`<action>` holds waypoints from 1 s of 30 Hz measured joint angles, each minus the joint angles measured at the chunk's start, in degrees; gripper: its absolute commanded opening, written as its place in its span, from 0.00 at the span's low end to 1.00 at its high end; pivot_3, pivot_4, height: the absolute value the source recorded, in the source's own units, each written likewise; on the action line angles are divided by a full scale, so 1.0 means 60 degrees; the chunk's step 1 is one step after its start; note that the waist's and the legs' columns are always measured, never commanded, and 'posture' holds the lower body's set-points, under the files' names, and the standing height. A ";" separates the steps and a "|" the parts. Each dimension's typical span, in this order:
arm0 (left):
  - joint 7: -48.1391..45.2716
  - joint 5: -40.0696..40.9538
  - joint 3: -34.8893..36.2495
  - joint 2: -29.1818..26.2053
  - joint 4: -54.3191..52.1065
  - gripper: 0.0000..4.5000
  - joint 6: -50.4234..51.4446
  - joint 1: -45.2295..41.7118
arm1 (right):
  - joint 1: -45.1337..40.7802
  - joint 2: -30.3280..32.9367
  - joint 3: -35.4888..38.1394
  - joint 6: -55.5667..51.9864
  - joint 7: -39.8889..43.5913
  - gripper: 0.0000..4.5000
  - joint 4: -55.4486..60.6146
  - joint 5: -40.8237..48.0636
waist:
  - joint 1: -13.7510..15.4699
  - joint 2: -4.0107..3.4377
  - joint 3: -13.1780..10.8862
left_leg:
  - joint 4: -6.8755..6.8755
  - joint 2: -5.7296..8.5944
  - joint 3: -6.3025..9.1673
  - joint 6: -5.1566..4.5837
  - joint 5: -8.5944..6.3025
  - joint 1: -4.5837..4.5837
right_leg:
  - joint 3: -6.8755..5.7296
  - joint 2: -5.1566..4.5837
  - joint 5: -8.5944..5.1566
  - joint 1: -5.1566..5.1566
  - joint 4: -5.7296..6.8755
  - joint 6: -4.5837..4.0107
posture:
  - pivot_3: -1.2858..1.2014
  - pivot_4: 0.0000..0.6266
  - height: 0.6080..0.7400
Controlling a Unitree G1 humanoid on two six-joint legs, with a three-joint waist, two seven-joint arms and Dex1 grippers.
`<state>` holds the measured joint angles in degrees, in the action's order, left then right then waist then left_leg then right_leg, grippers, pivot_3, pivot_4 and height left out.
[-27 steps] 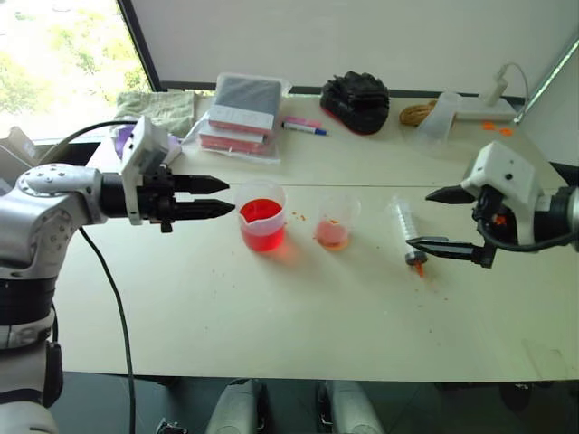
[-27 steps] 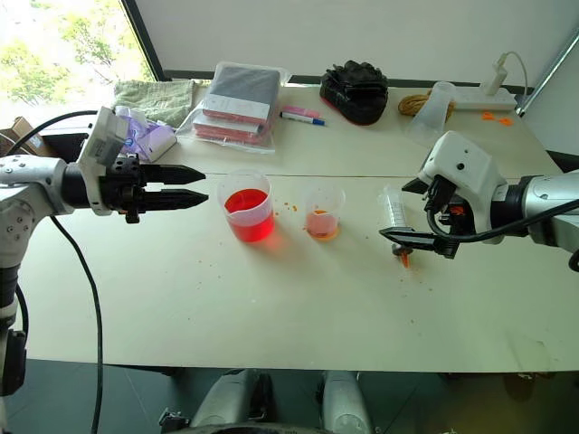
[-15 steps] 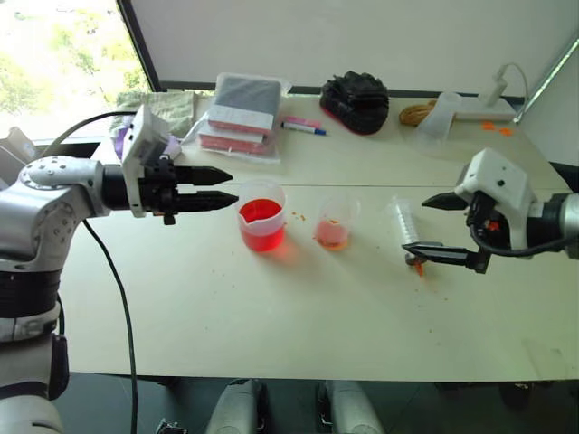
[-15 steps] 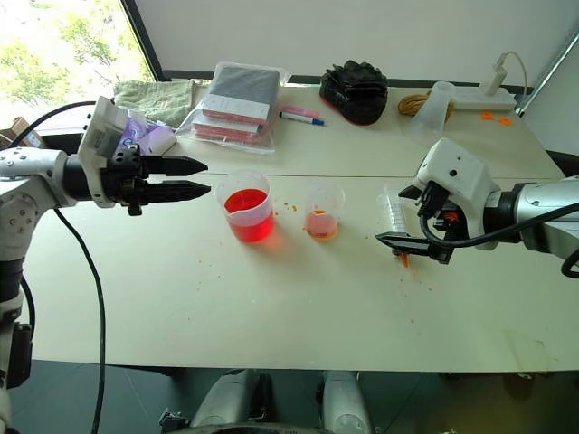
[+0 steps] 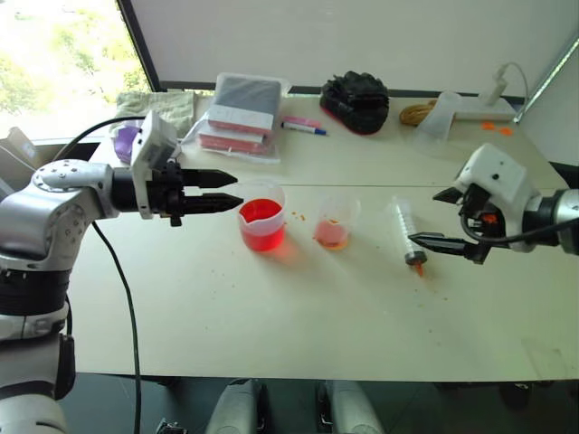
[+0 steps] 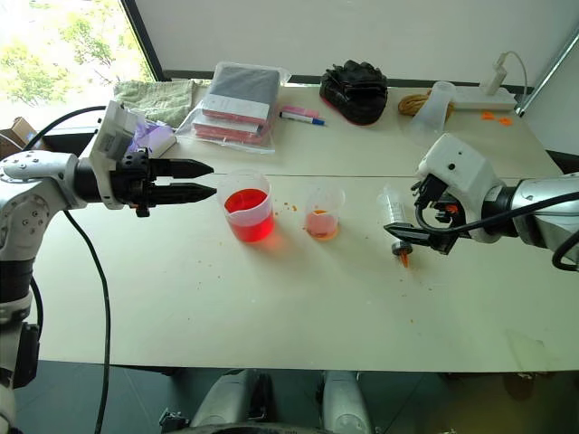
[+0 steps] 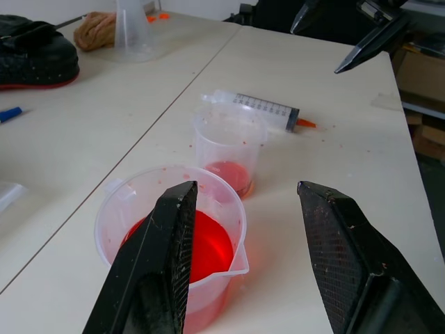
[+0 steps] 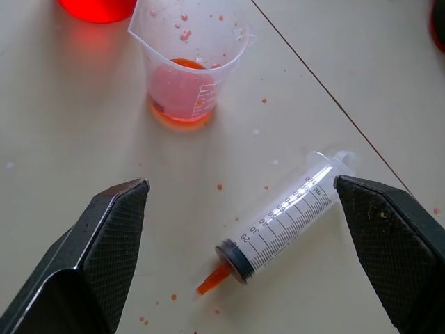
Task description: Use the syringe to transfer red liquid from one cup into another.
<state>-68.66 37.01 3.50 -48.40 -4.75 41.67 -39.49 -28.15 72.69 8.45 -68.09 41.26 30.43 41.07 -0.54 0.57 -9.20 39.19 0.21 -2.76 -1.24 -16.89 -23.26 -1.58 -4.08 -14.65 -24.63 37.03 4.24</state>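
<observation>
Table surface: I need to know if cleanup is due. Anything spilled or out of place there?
Yes. Small orange-red droplets speckle the table around the smaller cup and beside the syringe, which lies flat on its side, orange tip toward the near edge. The spouted cup stands upright with its red liquid contained.

The syringe [image 5: 407, 231] lies on the table [image 5: 298, 316] beside the right gripper [image 5: 432, 217].

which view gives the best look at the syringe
The right wrist view: the syringe lies flat on the table, close up between the open right claw's fingers, with barrel markings and orange tip readable. The left wrist view shows it whole but farther off, behind the smaller cup. The head views show it small, beside the right claw.
</observation>
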 measured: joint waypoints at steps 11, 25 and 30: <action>0.0016 -0.0053 -0.0090 0.0200 0.0056 0.53 -0.0122 -0.0185 | -0.4307 -0.3617 -0.1573 -0.4002 -0.3793 0.99 -0.6457 0.0112 | -0.0012 0.0001 0.0002 | -0.0001 0.0010 -0.0006 0.0005 0.0003 -0.0009 | 0.0002 -0.0007 0.0001 -0.0011 0.0007 -0.0002 | 0.52 0.24 1.00; 0.0448 0.0043 0.0136 0.0028 -0.0500 0.53 0.0041 0.0280 | -0.5637 -0.5783 -0.2000 -0.4006 -0.6164 0.99 -1.0542 -0.1723 | -0.0054 0.0000 0.0002 | -0.0004 0.0009 -0.0006 0.0003 0.0003 -0.0015 | 0.0000 0.0002 0.0002 -0.0017 0.0012 0.0001 | 0.52 0.24 1.00; 0.0576 0.0143 0.0327 -0.0073 -0.0751 0.53 0.0096 0.0441 | -0.5655 -0.6129 -0.2071 -0.4006 -0.6011 0.88 -1.0638 -0.2424 | -0.0040 0.0000 0.0002 | -0.0004 0.0010 -0.0006 0.0003 0.0003 -0.0015 | 0.0000 0.0001 0.0002 -0.0016 0.0011 0.0001 | 0.52 0.24 1.00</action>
<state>-65.20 37.87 5.46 -48.83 -9.25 42.25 -36.85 -62.09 35.91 -3.98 -92.12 5.20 -33.39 26.53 -0.78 0.57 -9.19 39.17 0.27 -2.80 -1.23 -16.87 -23.35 -1.58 -4.07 -14.63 -24.72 37.10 4.25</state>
